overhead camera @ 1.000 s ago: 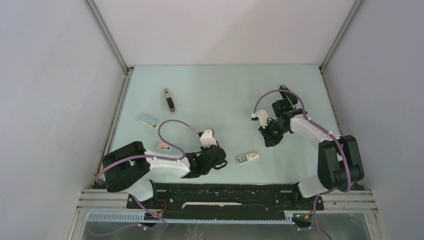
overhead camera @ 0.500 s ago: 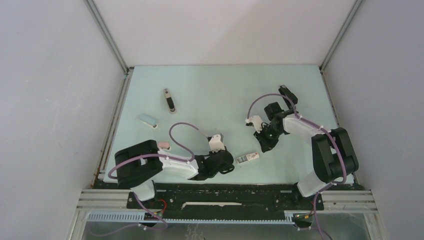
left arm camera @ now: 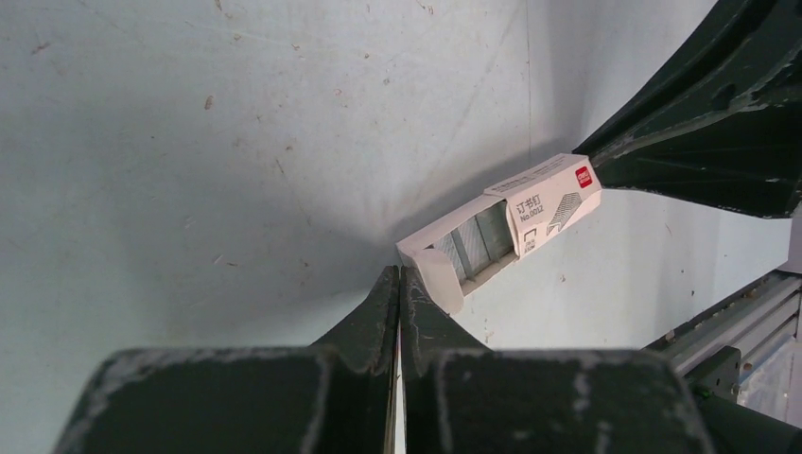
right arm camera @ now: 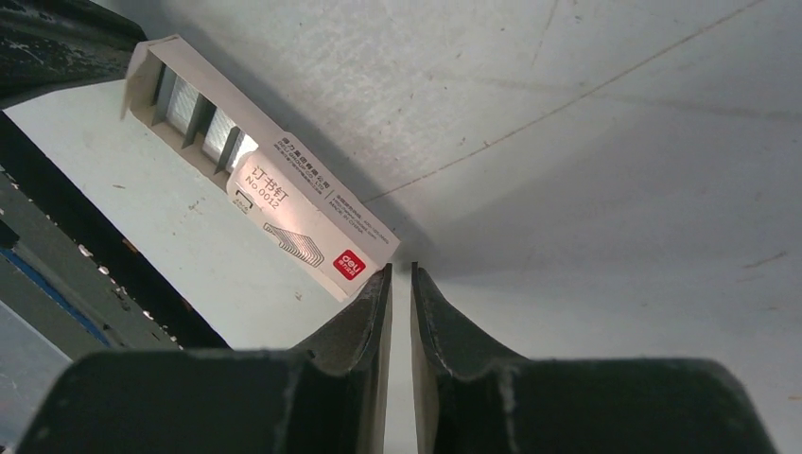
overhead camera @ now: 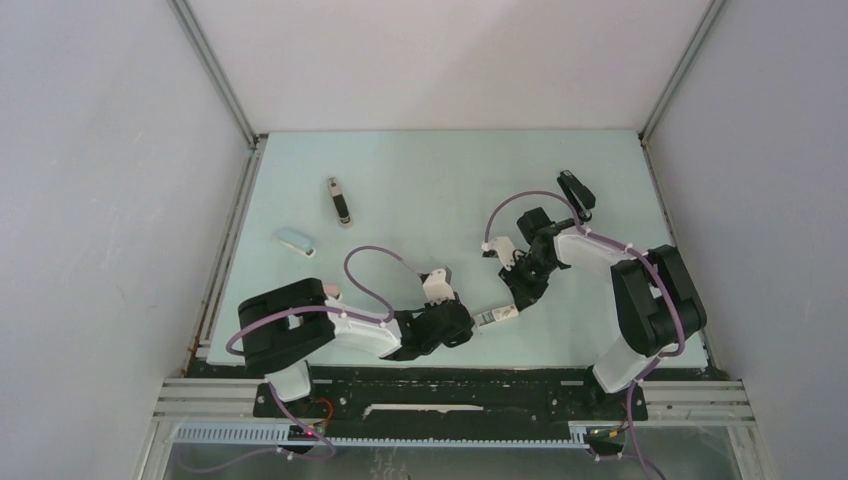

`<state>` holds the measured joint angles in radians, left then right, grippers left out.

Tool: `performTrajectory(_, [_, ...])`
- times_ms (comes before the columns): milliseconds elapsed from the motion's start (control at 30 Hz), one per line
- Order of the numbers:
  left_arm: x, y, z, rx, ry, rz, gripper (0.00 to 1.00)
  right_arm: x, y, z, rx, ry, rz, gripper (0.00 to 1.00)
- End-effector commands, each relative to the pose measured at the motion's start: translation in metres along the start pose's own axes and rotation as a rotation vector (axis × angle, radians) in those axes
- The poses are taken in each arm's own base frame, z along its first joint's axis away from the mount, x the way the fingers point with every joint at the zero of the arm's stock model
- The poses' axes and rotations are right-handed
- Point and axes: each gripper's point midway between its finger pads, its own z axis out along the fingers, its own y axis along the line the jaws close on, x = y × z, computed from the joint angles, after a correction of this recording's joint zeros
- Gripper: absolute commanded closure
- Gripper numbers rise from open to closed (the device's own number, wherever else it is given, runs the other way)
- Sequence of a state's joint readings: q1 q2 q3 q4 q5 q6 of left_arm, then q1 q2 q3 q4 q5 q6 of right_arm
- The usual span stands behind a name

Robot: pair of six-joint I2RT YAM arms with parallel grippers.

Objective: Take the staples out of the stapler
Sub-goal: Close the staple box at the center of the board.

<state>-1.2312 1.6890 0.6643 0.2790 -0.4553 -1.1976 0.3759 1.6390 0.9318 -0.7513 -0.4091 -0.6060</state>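
The pale green table [overhead camera: 450,170] fills the middle of the overhead view, with the left arm [overhead camera: 330,325] folded low along its bottom edge and the right arm [overhead camera: 640,290] reaching in from the lower right. Both point toward the same spot at lower centre. The left gripper [left arm camera: 399,279] has its fingers pressed together with nothing between them. The right gripper [right arm camera: 401,274] is all but closed too, with only a thin slit showing and nothing in it. The stapler [overhead camera: 340,201] lies by itself in the upper left part of the table, well apart from both arms, and as far as this view shows it is closed. Between the two grippers lies a small white box [overhead camera: 497,315]. The left fingertips are just beside its open flap end and the right fingertips are at its red-marked corner. A pale blue object [overhead camera: 295,240] sits below and left of the stapler, and a small dark object [overhead camera: 577,187] lies toward the upper right. Grey strips [left arm camera: 478,236] are packed inside the box. The staples that the task is about are not visible anywhere outside it, so they are probably in the stapler. Judging by this, the unloading has not begun: the stapler has yet to be reached, opened and emptied.
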Motion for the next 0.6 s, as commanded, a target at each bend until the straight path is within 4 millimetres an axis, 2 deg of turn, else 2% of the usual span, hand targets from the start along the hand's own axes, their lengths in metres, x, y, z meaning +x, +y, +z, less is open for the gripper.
performTrajectory(0, [0.0035, -0.01, 0.0044, 0.012, 0.014, -0.013, 0.97, -0.0109, 0.0069, 0.0017, -0.031, -0.003, 0.005, 0.8])
performTrajectory(300, [0.0042, -0.0117, 0.0074, 0.013, 0.015, -0.011, 0.97, -0.0143, 0.0129, 0.0041, -0.054, -0.005, 0.011, 0.79])
performTrajectory(567, [-0.0038, -0.0044, 0.0013, -0.003, -0.009, -0.006, 0.95, -0.0143, 0.0043, -0.0012, -0.017, -0.011, 0.018, 0.79])
